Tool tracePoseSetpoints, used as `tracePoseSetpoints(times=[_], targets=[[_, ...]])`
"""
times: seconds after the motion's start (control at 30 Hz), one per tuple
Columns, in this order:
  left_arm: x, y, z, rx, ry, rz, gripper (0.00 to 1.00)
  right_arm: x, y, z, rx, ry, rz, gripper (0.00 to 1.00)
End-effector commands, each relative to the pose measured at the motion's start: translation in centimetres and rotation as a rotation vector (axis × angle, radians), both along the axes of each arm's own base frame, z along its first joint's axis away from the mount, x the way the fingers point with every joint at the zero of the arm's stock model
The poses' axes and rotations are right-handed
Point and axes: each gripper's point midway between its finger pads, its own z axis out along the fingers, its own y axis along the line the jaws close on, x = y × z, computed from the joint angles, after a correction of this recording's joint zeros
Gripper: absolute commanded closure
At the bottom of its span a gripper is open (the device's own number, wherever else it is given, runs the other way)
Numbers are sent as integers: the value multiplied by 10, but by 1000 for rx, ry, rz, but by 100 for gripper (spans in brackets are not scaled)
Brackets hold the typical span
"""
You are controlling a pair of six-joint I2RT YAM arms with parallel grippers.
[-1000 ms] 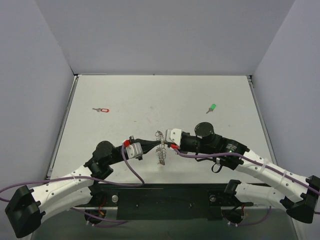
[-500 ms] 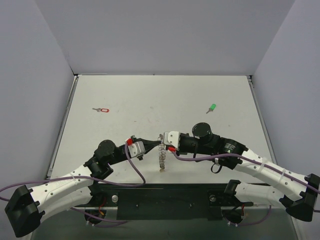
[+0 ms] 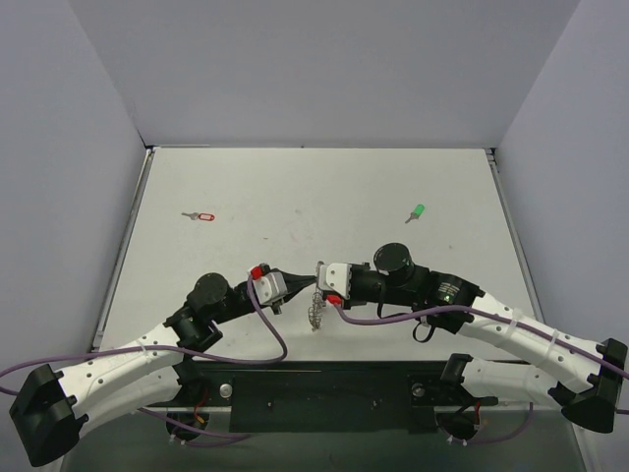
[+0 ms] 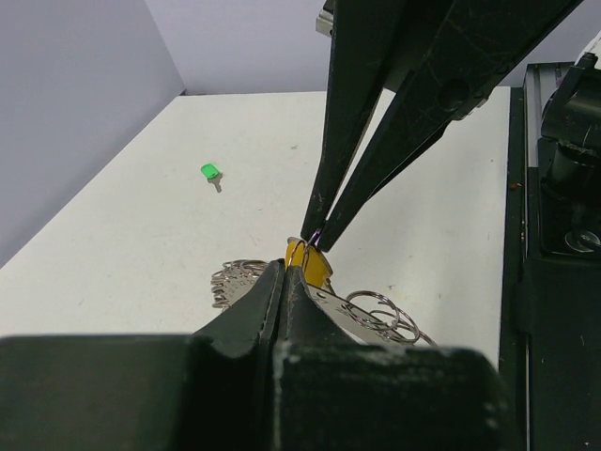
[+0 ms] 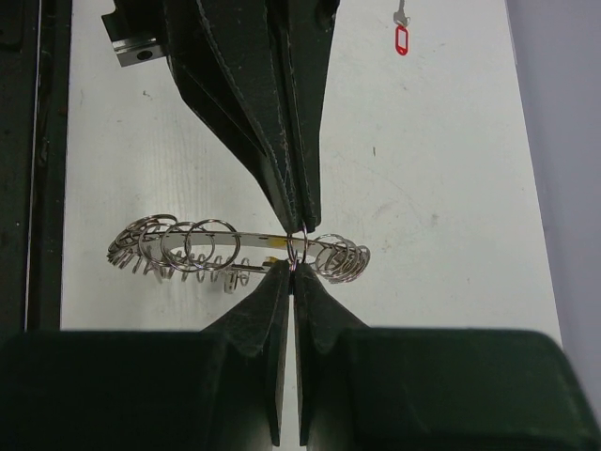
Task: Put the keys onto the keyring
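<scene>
The keyring (image 5: pixel 235 246) is a thin metal band strung with several small wire loops, held well above the table near the front edge, keyring (image 3: pixel 314 313). My left gripper (image 3: pixel 307 284) and right gripper (image 3: pixel 319 285) meet tip to tip, both shut on one small loop (image 5: pixel 299 246) of it from opposite sides. A yellow patch on the band sits right at that loop. The green key (image 3: pixel 417 211) lies far right on the table, green key (image 4: pixel 210 173). The red key (image 3: pixel 203 216) lies far left, red key (image 5: pixel 401 39).
The white table (image 3: pixel 324 197) is walled in by pale grey panels on three sides. A black mounting rail (image 3: pixel 324 388) with both arm bases runs along the near edge, close behind the grippers.
The right gripper and the left one have barely moved, keeping the pinch point about where it was. The hanging keyring swung and bunched below them. The loose keys have not moved.
</scene>
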Motion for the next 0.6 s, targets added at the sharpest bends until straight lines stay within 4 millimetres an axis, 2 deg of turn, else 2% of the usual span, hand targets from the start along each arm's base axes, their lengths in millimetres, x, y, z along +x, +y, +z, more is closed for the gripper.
tracePoseSetpoints(times=[0.0,0.57], targets=[[7,2,49,-114,-60,40,100,-5,8,17,25,-23,33,100],[13,7,53,-144,-39,87,100,-4,5,9,-9,-30,20,100]])
